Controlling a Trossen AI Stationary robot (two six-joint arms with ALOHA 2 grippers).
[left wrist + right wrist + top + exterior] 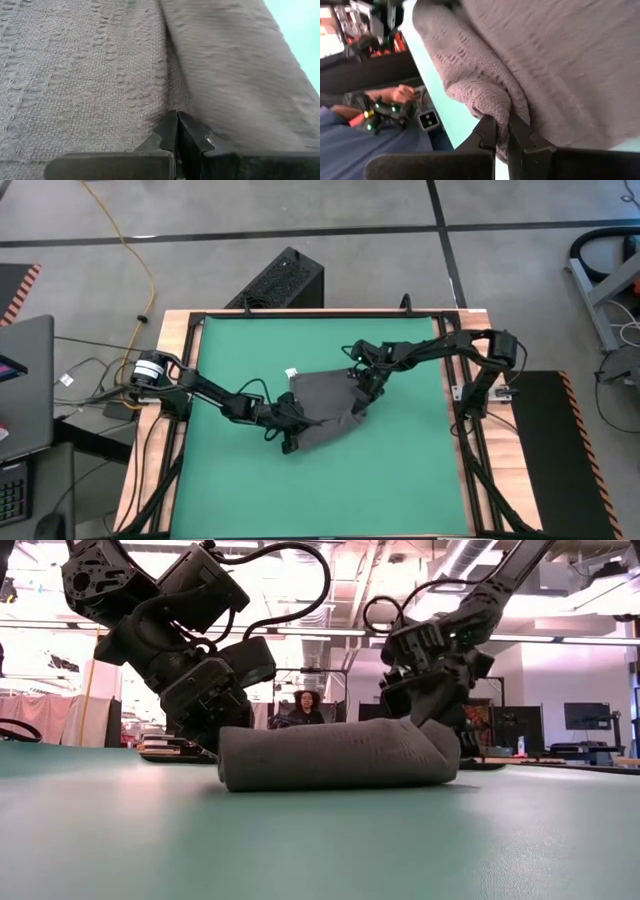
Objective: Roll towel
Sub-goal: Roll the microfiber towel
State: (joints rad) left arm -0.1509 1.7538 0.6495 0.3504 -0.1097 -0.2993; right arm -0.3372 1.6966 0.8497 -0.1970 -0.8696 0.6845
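Towel (325, 412) is seen at the centre of the high view, on the green mat (230, 490), white tag (292, 373) at its upper-left corner. The lower edge is curled over into a partial roll; the upper part is spread flat.

Left gripper (292, 442) is set at the towel's lower-left end, in the lower middle of the frame. In the left wrist view its fingers (167, 131) are pressed together with cloth against the tips; a pinch on the roll is shown.

Right gripper (366, 390) is placed at the towel's right end, right of centre. In the right wrist view the fingers (490, 131) are closed on a fold of towel (485, 97).

In the low view the roll (335, 753) is laid across mid-frame, one gripper behind each end. A seated person (305, 708) is visible in the background.
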